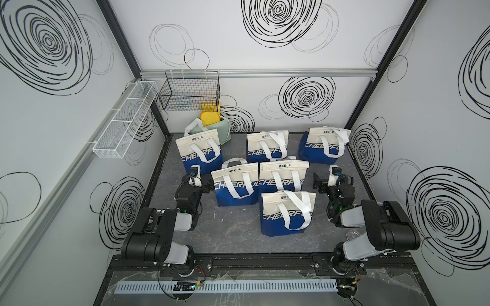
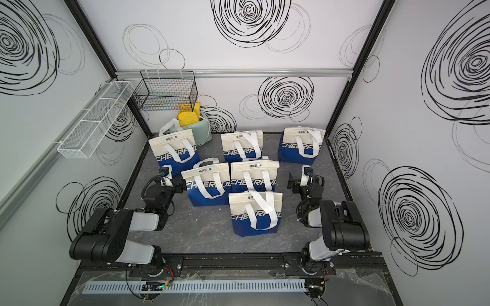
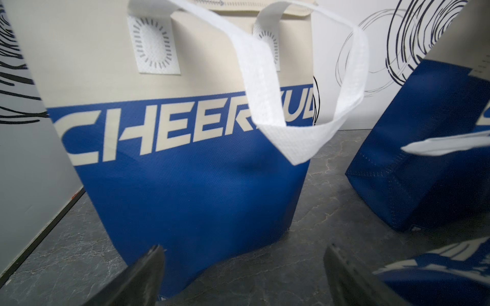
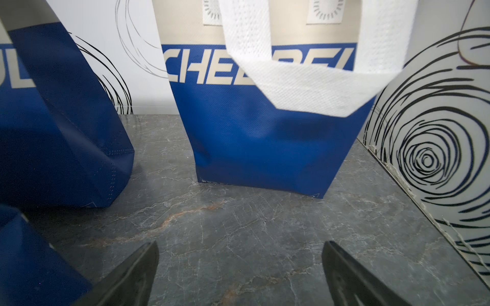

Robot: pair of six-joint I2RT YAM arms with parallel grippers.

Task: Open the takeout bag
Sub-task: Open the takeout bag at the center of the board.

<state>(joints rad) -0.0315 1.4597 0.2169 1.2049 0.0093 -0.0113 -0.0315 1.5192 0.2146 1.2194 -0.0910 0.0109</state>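
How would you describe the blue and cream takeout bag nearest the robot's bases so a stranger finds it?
On the grey marbled tabletop stand six blue and cream fabric bags with white handles. Three form a back row and two sit side by side mid-table. The front bag stands alone ahead of that pair, nearest the robot.

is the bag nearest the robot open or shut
Shut: the nearest bag stands upright, its cream top closed flat under a label strip, no opening showing.
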